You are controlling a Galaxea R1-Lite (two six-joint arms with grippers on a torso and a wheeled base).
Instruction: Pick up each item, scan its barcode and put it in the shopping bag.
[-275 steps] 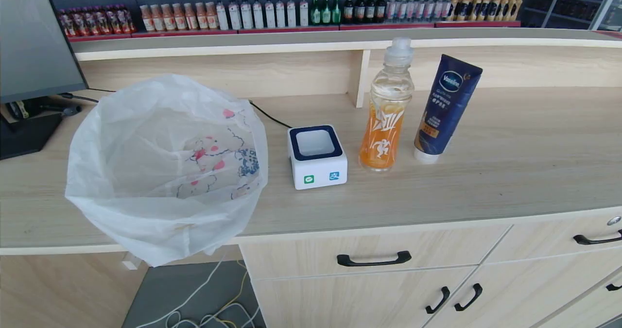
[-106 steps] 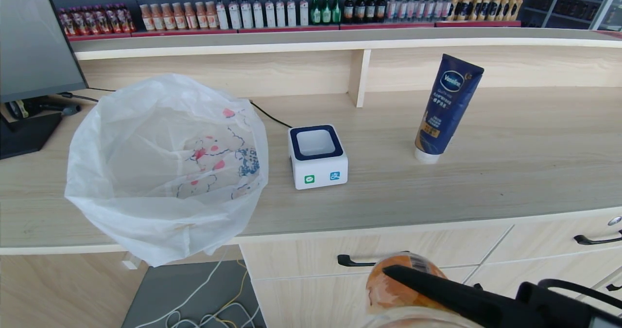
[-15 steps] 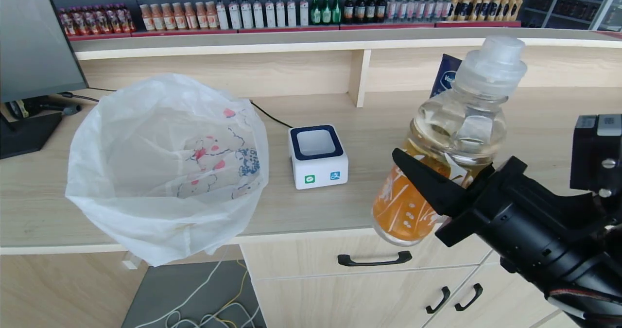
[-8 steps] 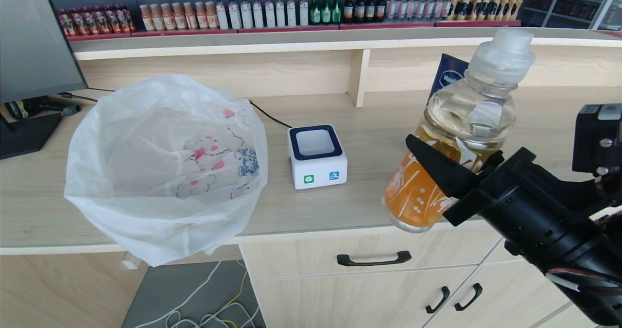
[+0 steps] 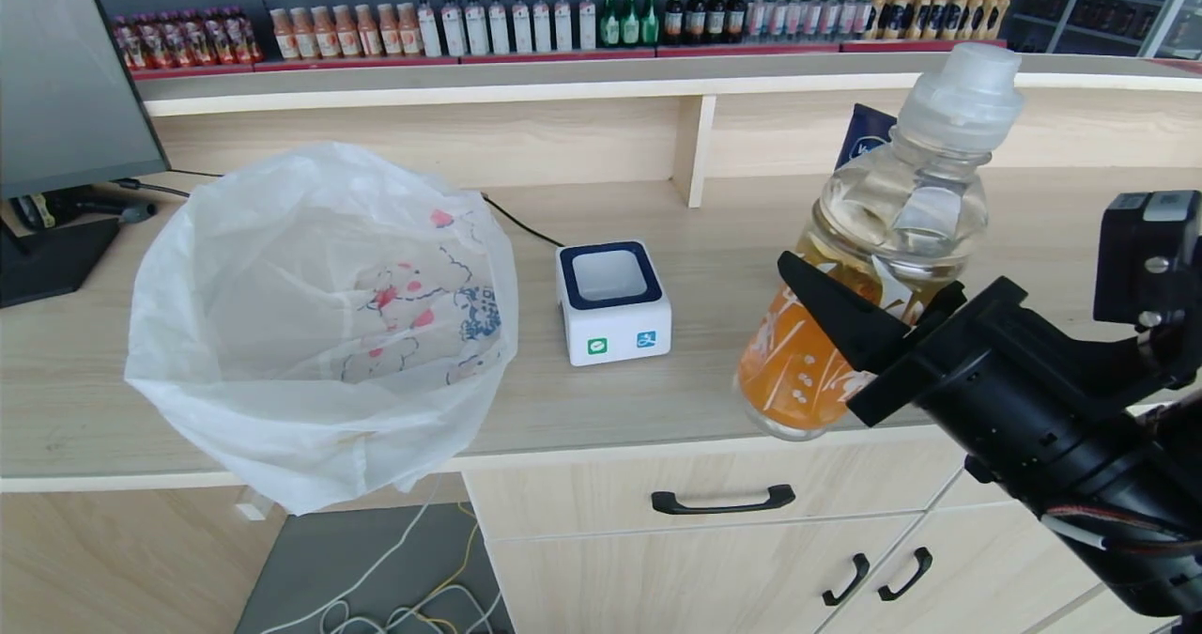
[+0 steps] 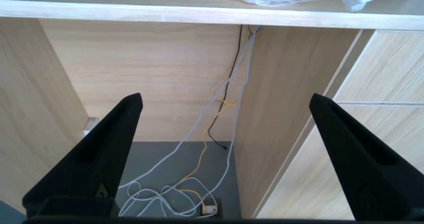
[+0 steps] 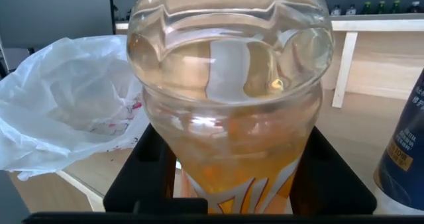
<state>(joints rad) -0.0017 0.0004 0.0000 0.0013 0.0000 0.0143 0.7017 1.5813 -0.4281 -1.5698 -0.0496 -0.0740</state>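
- The drink bottle (image 5: 873,239) is in the air over the counter's front edge, on the robot's right of the scanner and apart from it. Its cap is up and it leans a little to the right.
- The right gripper (image 5: 864,282) clamps the bottle around its orange-labelled middle, one black finger on each side.
- The dark blue tube (image 5: 864,131) stands on the counter behind the bottle and is mostly hidden by it.
- The white scanner (image 5: 612,301), with its dark-framed window facing up, sits near the middle of the counter. A black cord runs from behind it toward the back wall.
- The shopping bag (image 5: 319,324), thin white plastic with its mouth open, sits at the left and sags over the counter's front edge.
- The left gripper (image 6: 225,98) hangs below the counter edge with its fingers spread wide and nothing between them. Under it, loose cables (image 6: 192,191) lie on a grey floor.
- The counter (image 5: 657,399) is pale wood with a raised back ledge. Drawers with black handles (image 5: 723,501) are below it.
- A monitor (image 5: 66,70) stands at the far left.
- Rows of bottled drinks (image 5: 563,23) line the dark store shelf behind.
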